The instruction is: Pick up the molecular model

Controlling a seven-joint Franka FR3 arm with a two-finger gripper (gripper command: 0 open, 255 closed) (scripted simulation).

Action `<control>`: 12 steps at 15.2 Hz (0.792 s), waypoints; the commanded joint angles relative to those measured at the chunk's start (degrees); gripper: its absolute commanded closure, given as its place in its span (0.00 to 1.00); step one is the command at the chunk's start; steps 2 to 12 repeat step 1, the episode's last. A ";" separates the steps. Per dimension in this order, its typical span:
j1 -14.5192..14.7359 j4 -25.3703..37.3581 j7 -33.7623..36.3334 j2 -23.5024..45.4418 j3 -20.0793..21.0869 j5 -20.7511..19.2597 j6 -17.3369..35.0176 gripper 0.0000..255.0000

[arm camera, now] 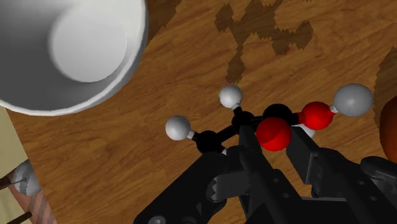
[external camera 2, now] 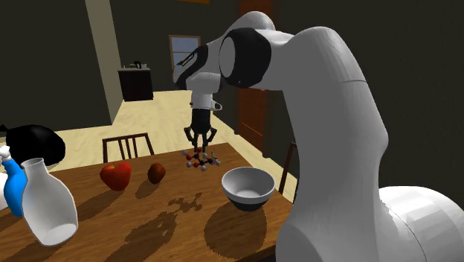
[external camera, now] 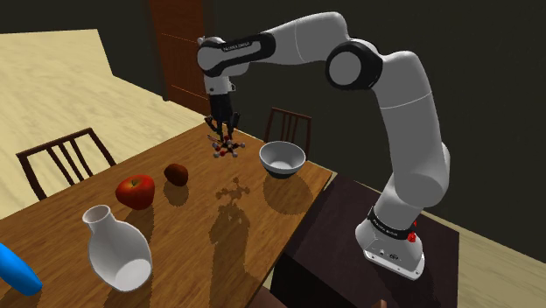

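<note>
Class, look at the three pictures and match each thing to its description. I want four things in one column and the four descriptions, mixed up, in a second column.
Things:
1. molecular model
2. bowl
3. apple
4. vase

Descriptions:
A. red, resting on the table
B. white, with a narrow neck
C. clasped between the fingers, clear of the table
D. white, wide-mouthed and empty

Pairs: 1-C, 2-D, 3-A, 4-B
</note>
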 commanded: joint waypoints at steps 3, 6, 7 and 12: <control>-0.01 0.30 0.03 -0.06 0.01 0.00 -0.38 1.00; -0.01 0.30 0.03 -0.06 0.01 0.00 -0.38 1.00; -0.01 0.30 0.03 -0.06 0.01 0.00 -0.38 1.00; -0.01 0.30 0.03 -0.06 0.01 0.00 -0.38 1.00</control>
